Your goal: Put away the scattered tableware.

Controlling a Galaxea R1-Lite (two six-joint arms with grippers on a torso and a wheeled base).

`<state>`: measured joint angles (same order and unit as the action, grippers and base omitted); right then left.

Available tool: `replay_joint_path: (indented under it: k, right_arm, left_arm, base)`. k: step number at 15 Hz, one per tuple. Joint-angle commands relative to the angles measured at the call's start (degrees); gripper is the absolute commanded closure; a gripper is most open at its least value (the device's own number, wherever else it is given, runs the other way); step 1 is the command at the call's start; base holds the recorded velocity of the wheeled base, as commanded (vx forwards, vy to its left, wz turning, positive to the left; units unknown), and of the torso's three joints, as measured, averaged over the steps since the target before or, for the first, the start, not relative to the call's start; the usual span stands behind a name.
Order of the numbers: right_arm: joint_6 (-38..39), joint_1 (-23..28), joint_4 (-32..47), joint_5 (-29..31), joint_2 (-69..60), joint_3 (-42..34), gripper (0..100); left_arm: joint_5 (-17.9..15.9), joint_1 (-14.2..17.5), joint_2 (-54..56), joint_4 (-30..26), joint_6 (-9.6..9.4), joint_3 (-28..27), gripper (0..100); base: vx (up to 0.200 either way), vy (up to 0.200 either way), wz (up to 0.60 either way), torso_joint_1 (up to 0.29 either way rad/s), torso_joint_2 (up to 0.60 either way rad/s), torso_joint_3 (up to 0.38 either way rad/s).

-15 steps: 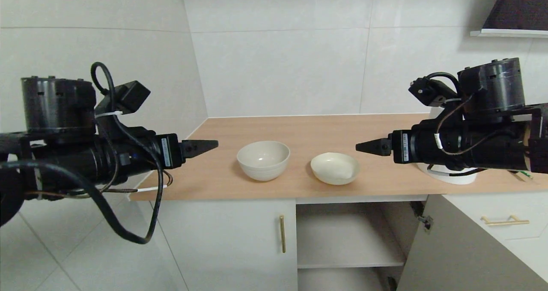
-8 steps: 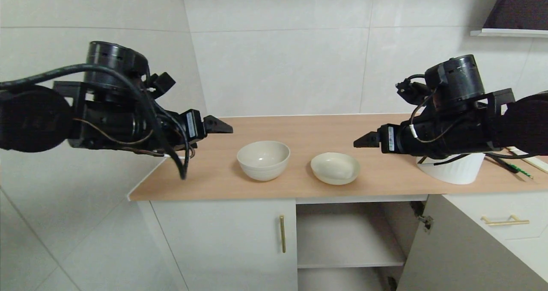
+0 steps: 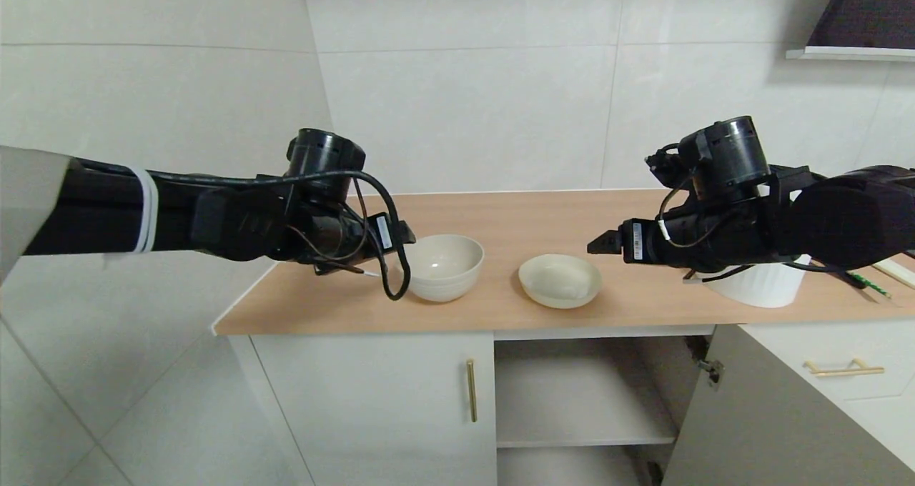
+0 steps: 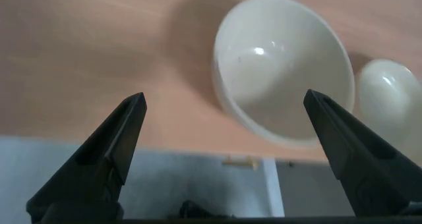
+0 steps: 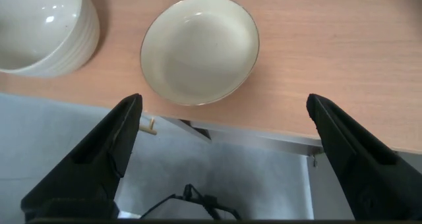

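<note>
Closest and lowest is the open cupboard. Its door swings out to the right and one shelf shows inside. That looks like a good home for the dishes.

Above it is the wooden counter. Two dishes sit near its front edge, side by side but not touching. The deep bowl is on the left and the shallow dish is on the right. Both are right way up.

The left gripper is just beside the left side of the deep bowl. Its jaws are spread wide with nothing in them, and the bowl sits ahead, between the two fingers. I cannot tell if it touches the bowl. The right gripper hangs near the shallow dish, a little apart from it. Its jaws are spread wide too, and hold nothing.

Both dishes look hard, smooth and shiny, so they are likely slippery, a bit heavy, and would break if dropped. The rim looks like the best place to hold each one, with one finger inside and one outside. The shallow dish is low, so I think its rim is harder to pinch.

Farther right, behind the right arm, stands a white ribbed pot. Some chopsticks lie past it. A white tiled wall is at the back.
</note>
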<state>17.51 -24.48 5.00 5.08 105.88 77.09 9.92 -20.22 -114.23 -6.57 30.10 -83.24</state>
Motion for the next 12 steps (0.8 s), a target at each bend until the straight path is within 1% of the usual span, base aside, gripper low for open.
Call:
replay_joint_path:
  k: [1, 2, 3, 11, 12]
  right_arm:
    - [-0.02, -0.04, 0.01, -0.07, 0.12, -0.19, 0]
    - [-0.02, -0.13, 0.1, 0.01, 0.21, -0.63, 0]
    - [-0.1, -0.04, 0.01, 0.01, 0.12, -0.89, 0]
    - [-0.1, -0.13, 0.01, 0.1, 0.12, -0.98, 0]
    - [-0.02, -0.13, 0.01, 0.1, 0.12, -0.98, 0]
  left_arm:
    - [0.45, -0.17, -4.07, 1.91, 0.05, -0.61, 0]
    - [1.06, -0.25, -6.36, 4.81, 0.05, -0.61, 0]
    - [1.06, -0.25, -7.06, 5.6, 0.05, -0.61, 0]
    - [0.8, -0.17, -8.56, 5.69, -0.13, -0.87, 0]
    - [0.71, -0.17, -8.73, 5.69, -0.13, -1.23, 100]
  base:
    - [0.0, 0.0, 0.0, 0.0, 0.0, 0.0]
    - [0.0, 0.0, 0.0, 0.0, 0.0, 0.0]
    - [0.0, 0.0, 0.0, 0.0, 0.0, 0.0]
    - [0.0, 0.0, 0.0, 0.0, 0.0, 0.0]
    - [0.0, 0.0, 0.0, 0.0, 0.0, 0.0]
